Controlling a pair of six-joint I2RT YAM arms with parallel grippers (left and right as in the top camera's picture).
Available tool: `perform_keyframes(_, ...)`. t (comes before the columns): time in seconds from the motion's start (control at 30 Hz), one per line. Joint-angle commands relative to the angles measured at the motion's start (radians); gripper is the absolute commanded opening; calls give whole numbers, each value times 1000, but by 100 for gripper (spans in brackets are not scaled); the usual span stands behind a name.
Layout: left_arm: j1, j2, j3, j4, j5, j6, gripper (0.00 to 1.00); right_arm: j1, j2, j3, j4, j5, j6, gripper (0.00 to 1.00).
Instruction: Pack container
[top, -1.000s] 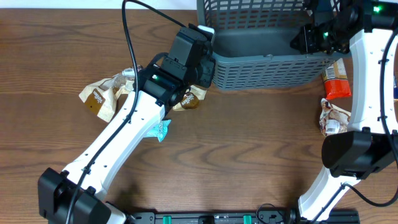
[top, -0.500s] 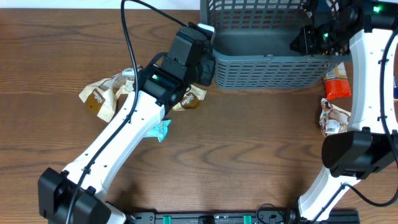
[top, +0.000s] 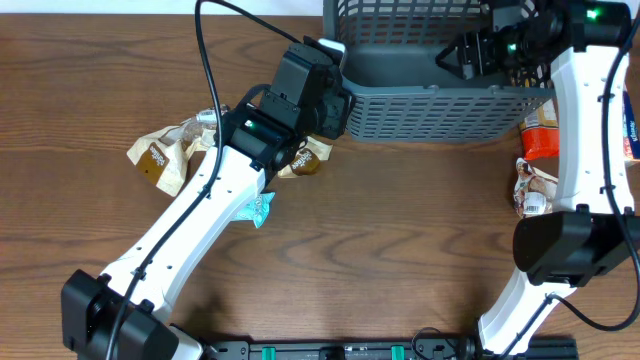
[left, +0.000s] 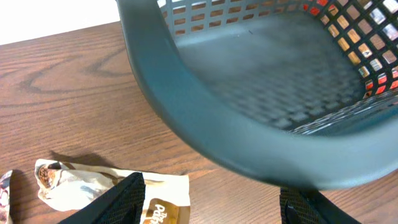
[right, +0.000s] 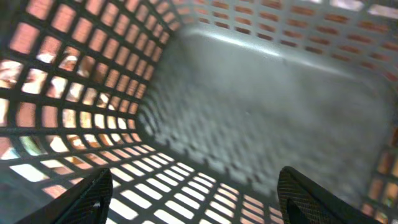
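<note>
A brown packet (top: 310, 160) is lying on the counter (top: 400, 250) beside the left gripper (left: 214, 208), fingers apart at the near-left corner of the container (top: 440, 110), sitting far centre-right; a finger snagging the rim could be dragging it askew. Farther right, the right gripper (right: 199, 202) is reaching inside, fingers apart, empty

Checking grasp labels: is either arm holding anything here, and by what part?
Nothing is held. The left gripper is open at the rim of the basket, not closed on it; the right gripper is open inside the basket, nothing between its fingers.
</note>
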Motion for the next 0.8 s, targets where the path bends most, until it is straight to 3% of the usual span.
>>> perform_keyframes(0.0,5,13,-4,-16,-5,6,59,34,3,31,14,-92,-5,72)
perform_keyframes(0.2,5,-2,-4,-60,-46,6,60,84,3,42,34,-114,15,75)
perform_keyframes(0.37,5,-55,-4,-103,-174,6,60,97,3,99,84,-106,79,87)
perform_keyframes(0.57,5,-158,-4,-157,-283,6,68,68,3,329,92,-82,129,99)
perform_keyframes(0.77,7,-254,-4,-253,-398,6,79,0,3,624,-57,160,124,99)
